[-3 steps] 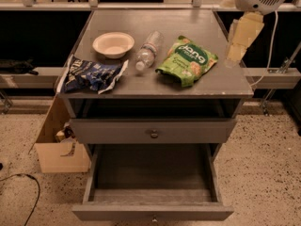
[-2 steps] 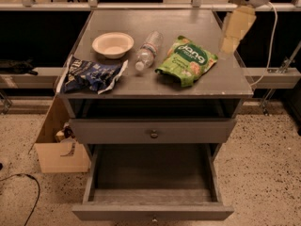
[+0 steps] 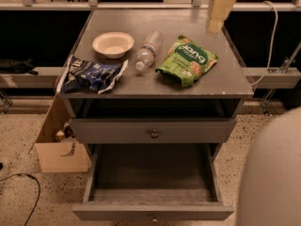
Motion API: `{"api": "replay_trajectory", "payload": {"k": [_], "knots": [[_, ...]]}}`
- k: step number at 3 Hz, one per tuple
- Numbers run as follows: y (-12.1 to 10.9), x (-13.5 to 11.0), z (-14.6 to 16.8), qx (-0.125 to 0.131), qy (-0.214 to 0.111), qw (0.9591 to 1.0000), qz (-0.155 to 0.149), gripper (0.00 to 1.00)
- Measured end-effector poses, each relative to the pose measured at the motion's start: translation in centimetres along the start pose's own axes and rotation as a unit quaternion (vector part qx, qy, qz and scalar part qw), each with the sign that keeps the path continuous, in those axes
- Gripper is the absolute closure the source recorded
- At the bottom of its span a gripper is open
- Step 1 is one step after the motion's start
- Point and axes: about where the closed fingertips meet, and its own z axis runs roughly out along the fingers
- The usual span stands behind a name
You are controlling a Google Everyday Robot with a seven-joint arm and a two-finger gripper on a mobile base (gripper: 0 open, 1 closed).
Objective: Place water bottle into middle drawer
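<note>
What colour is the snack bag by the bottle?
The snack bag is green, camera view. The gripper hangs over the table's back right.

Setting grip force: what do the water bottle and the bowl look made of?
The water bottle: thin clear plastic, glossy and ribbed, with a white cap. The bowl: matte off-white, likely paper or moulded fibre, possibly plastic. The gripper hangs above the cabinet top, at its far right corner.

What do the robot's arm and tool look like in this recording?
The tool, at the upper right over the back right corner of the cabinet top, is a pale cream-yellow, blocky piece that narrows toward its lower end, with no markings to be seen. A large, smooth, pale grey rounded shell fills the lower right corner, probably part of the robot's arm. No cable can be seen on either.
</note>
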Motion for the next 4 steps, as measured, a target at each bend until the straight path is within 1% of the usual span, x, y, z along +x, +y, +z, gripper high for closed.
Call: {"api": "replay_trajectory", "payload": {"k": [1,2,3,4], "knots": [[-2.2,-1.8,2.6,-0.003,-0.001,0.9993,-0.037,0.00],[-3.1,-4.6,6.2,-0.023,-0.012,0.9970,-0.073,0.00],[-4.1,-7.4,11.1,-0.035,-0.043,0.9933,-0.101,0.00],[-4.1,-7.6,11.4,-0.034,-0.051,0.9929,-0.102,0.00]]}}
